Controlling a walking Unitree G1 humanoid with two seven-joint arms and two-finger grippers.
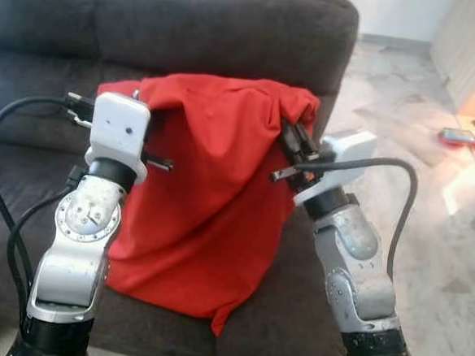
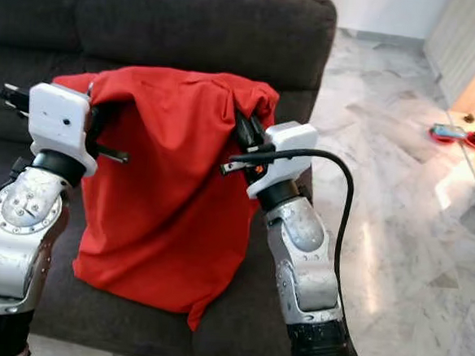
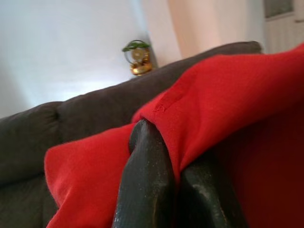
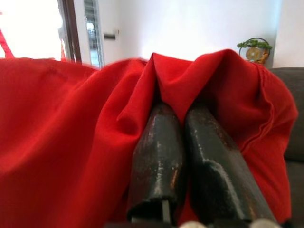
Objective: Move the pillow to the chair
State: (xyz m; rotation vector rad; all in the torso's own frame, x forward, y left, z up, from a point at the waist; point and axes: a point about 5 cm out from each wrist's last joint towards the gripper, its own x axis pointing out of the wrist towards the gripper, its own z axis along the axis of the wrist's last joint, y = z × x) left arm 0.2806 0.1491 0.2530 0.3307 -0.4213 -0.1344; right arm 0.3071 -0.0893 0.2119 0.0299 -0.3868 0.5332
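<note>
Two hands (image 1: 147, 127) (image 1: 293, 145) pinching limp red pillow (image 1: 203, 200)

Red pillow (image 1: 208, 192) held up in front of the dark grey chair (image 1: 231, 31).
The limp, creased red fabric hangs from its two upper corners, pinched left and right, with its lower edge drooping to a point just above the chair's seat, before the backrest.

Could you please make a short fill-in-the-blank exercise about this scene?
1. The pillow is ____ in colour.
2. The left gripper and right gripper hold its two ____ corners.
3. Behind it stands a dark grey ____.
4. Each gripper's fingers are ____ on the fabric.

Missing words: red; upper; sofa; shut
</note>
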